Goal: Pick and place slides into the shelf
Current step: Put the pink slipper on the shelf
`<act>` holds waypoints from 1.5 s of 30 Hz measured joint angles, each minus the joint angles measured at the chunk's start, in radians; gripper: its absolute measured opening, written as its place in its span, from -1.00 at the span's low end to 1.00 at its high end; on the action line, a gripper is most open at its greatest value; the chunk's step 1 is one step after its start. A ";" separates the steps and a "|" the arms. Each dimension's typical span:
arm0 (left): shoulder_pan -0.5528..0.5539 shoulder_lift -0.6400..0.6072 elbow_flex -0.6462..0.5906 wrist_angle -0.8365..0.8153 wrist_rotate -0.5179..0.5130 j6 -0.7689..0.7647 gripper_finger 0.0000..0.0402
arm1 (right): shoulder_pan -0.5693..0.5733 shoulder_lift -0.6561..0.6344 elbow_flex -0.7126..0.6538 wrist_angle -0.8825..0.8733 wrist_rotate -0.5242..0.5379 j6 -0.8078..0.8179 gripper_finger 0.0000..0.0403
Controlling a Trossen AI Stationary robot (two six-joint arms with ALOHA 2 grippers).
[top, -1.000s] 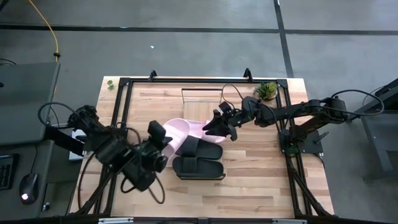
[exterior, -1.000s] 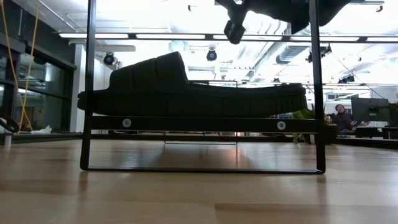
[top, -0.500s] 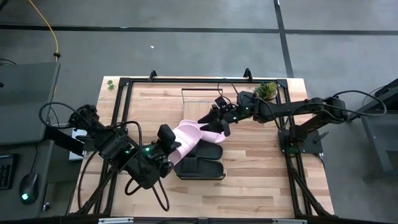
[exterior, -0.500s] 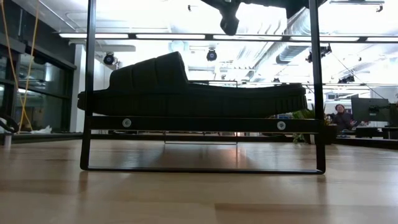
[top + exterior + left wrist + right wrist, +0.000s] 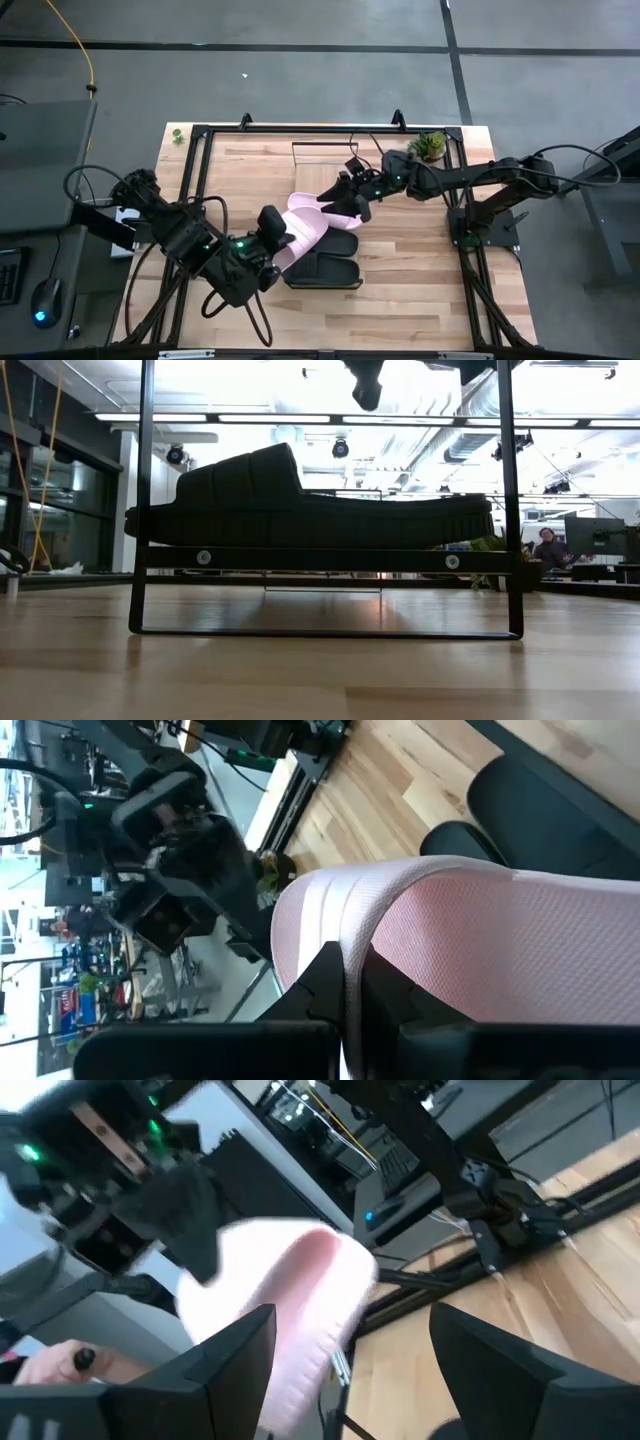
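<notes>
A pale pink slide (image 5: pixel 305 222) hangs above the table's middle, over two black slides (image 5: pixel 322 270) (image 5: pixel 340 243) that lie side by side. In the low view a black slide (image 5: pixel 300 510) rests with its sole on the shelf's (image 5: pixel 320 559) black crossbar. My left gripper (image 5: pixel 272 238) is shut on the pink slide's near-left end. My right gripper (image 5: pixel 345 195) stands open at the slide's far-right end; in the right wrist view the pink slide (image 5: pixel 300 1290) shows between its spread fingers. My left gripper pinches the pink slide's edge (image 5: pixel 352 982) at its near-left end between its two fingers, coming slanting down from the table's left near side. The slide is lifted clear and reaches out beyond the fingers toward my right gripper. My right gripper: I cannot tell whether its open fingers touch the slide.
A black metal frame (image 5: pixel 200 180) runs round the wooden tabletop. A small green plant (image 5: pixel 430 145) stands at the far right corner. A thin wire rectangle (image 5: pixel 325 150) lies near the far edge. Bare wood shows at the table's near right.
My left gripper has rolled and shifted a little toward the table's middle, and the pink slide has turned with it and now lies more over the black slides. My right gripper has moved slightly toward the table's left and risen.
</notes>
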 joint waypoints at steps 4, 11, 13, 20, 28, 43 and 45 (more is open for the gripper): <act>0.002 0.012 -0.001 0.008 -0.006 0.022 -1.00 | 0.012 0.000 0.000 0.021 0.000 0.008 0.28; 0.025 0.030 0.000 0.027 -0.011 0.053 -1.00 | 0.053 0.000 0.000 0.011 0.045 0.005 0.28; 0.028 0.031 0.000 0.027 -0.009 0.054 -1.00 | 0.063 0.000 0.000 0.013 0.052 -0.002 0.28; 0.038 0.039 0.000 0.030 -0.011 0.067 -1.00 | 0.081 0.001 0.000 0.005 0.074 -0.014 0.27; 0.038 0.040 0.000 0.034 -0.033 0.075 -1.00 | 0.081 0.001 0.000 -0.042 0.075 -0.051 -0.02; 0.038 0.041 0.000 0.046 -0.055 -0.009 -0.82 | 0.080 0.001 0.000 -0.051 0.112 -0.151 -0.92; 0.038 0.041 0.000 0.045 -0.061 -0.014 -0.76 | 0.080 0.001 0.000 -0.054 0.120 -0.154 -0.91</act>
